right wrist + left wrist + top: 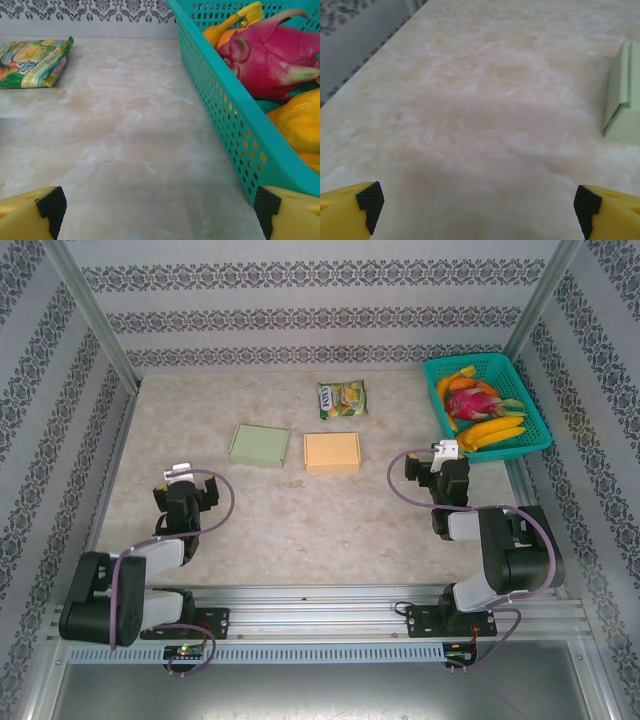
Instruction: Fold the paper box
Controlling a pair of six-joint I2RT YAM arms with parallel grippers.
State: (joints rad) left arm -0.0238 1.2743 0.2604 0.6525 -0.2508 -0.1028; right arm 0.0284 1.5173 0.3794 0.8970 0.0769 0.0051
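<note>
Two closed paper boxes lie side by side in the middle of the table: a pale green one and an orange one. The green box's edge also shows at the right of the left wrist view. My left gripper hovers low over bare table, near and to the left of the green box, open with nothing between its fingers. My right gripper sits to the right of the orange box, beside the basket, also open and holding nothing.
A teal basket with bananas and a pink dragon fruit stands at the back right, close to the right gripper. A green snack packet lies behind the boxes. Patterned walls enclose the table.
</note>
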